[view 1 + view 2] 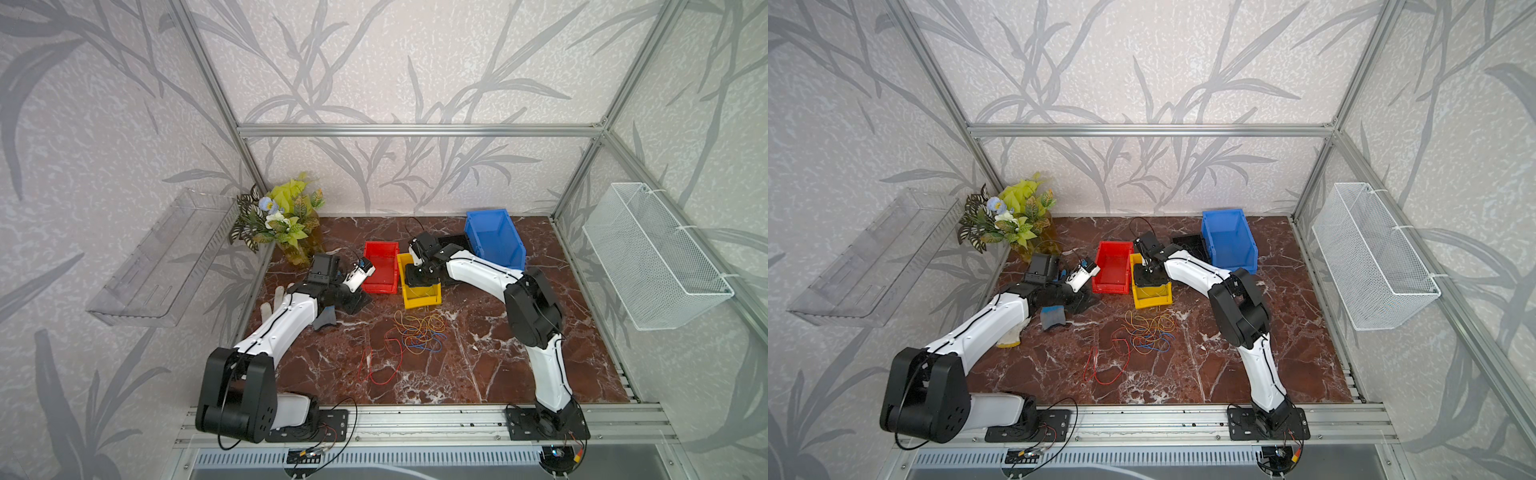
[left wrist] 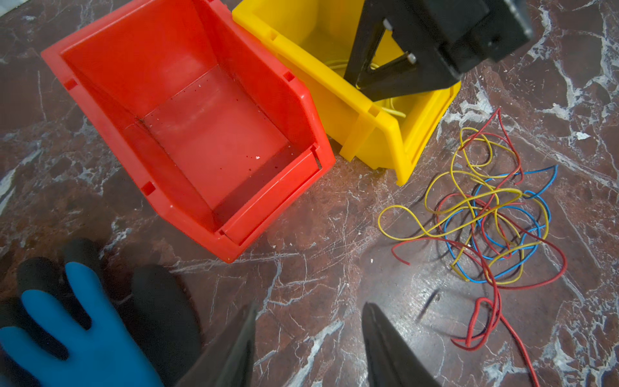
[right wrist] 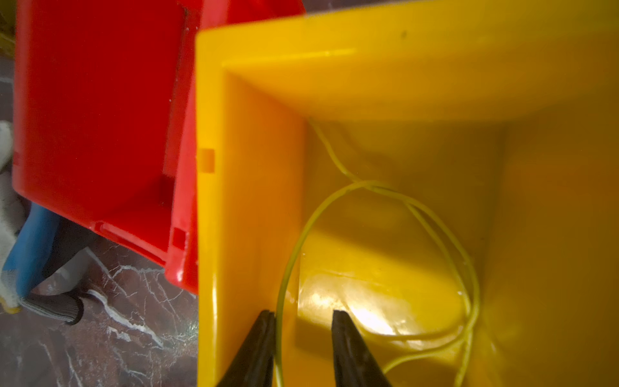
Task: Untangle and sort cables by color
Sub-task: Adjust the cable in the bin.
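In both top views a clear shelf [image 1: 158,266] hangs on the wall at the left edge. A plant [image 1: 286,220] stands beside it in the upper-left corner of the table [image 1: 478,374]. Below the plant a white glove [image 1: 277,297] and a grey-blue glove [image 1: 326,320] lie under and beside the left arm.

At centre a red bin [image 1: 380,249] and a yellow bin [image 1: 422,303] stand touching side by side. To their right are a black bin [image 1: 457,241] and then a blue bin [image 1: 494,245]. A mesh basket [image 1: 656,257] hangs at the right edge.

The cables [image 1: 419,332], red, yellow and blue, lie tangled on the table just below the yellow bin. A red cable [image 1: 380,370] trails out to the lower left of the heap.

The left gripper [image 2: 310,335] hovers over bare marble just left of the red bin and next to the grey-blue glove. Its jaws are apart with nothing between them.

The right arm reaches over the black bin, and the right gripper [image 3: 303,321] points down inside the yellow bin. Its jaws are parted. A yellow cable [image 3: 370,183] looped on the bin floor runs through the gap close to one finger, unpinched. Whether it touches that finger I cannot tell.
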Motion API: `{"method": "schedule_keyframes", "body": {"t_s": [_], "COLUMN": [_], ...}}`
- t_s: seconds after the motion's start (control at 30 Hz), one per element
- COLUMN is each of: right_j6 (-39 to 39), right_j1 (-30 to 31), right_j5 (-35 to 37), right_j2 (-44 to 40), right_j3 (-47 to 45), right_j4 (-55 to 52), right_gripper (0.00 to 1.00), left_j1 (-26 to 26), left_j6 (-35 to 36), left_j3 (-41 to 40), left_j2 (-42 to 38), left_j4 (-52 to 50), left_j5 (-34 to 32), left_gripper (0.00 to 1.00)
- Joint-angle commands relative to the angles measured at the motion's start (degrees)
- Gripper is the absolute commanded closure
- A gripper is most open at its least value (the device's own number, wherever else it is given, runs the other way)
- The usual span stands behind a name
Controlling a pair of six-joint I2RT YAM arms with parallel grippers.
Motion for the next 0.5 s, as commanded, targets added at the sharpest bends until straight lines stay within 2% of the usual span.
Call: {"method": "schedule_keyframes", "body": {"t_s": [0.0,0.13,0.27,0.47], "right_j6": [-1.8,-1.8,-2.0,-2.9], "right_j1": [-0.6,-0.4,0.2,0.8], "right_j5": [6.0,5.8,6.4,5.6], "right_j2": [-3.9,-6.1,-8.7,-14.6], "right_j3": [3.6,5.1,5.5,-1.5], "right_j4": [-8.3,-11.5,-15.9,-16.9], "right_gripper": [0.64,0.58,0.58,0.57], "left_j1": [0.2,0.2,0.2,-0.2], "left_j6": [0.9,1.1,1.3,0.7], "left_j3": [0.3,1.4,1.9,1.2], "left_j2": [-0.3,0.2,0.4,1.0], "left_j4": [0.2,0.0,0.0,0.8], "left_j5": [-0.4,-0.4,0.2,2.5], "left_gripper": [0.47,0.46,0.46,0.46]}}
